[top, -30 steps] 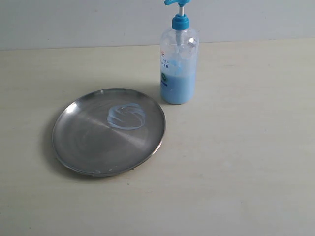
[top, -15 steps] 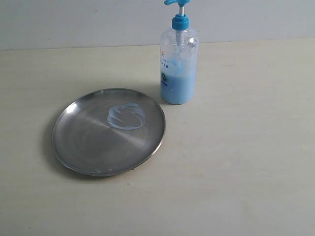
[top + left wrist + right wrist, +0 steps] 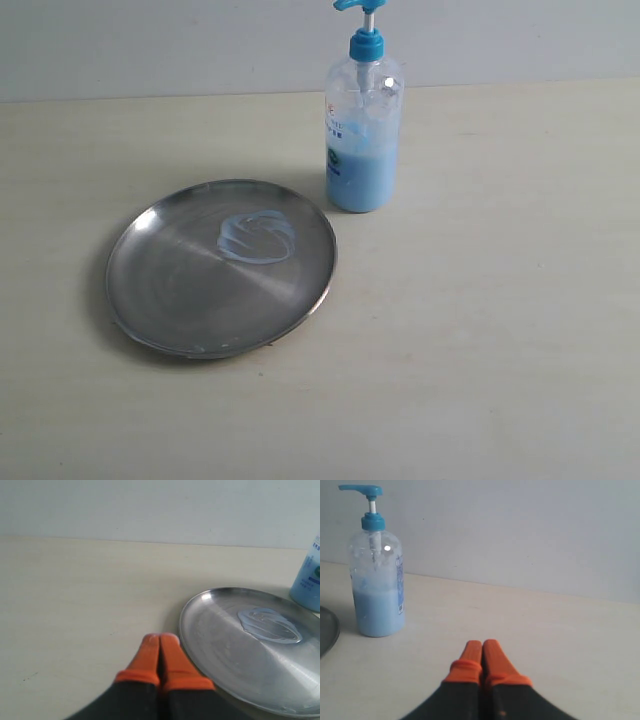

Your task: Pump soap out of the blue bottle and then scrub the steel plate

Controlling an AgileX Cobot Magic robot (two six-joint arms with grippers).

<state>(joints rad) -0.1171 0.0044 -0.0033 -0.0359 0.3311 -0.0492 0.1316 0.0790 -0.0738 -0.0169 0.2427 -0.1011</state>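
While the left gripper sits fully closed and empty well away from the steel plate, the right gripper, likewise closed on nothing, is well apart from the blue bottle. The bottle stands upright near the plate's rim. A pale soap smear lies on the plate. The table is pale wood-grain, with a plain light wall behind. The bottle's label printing is too small to read.
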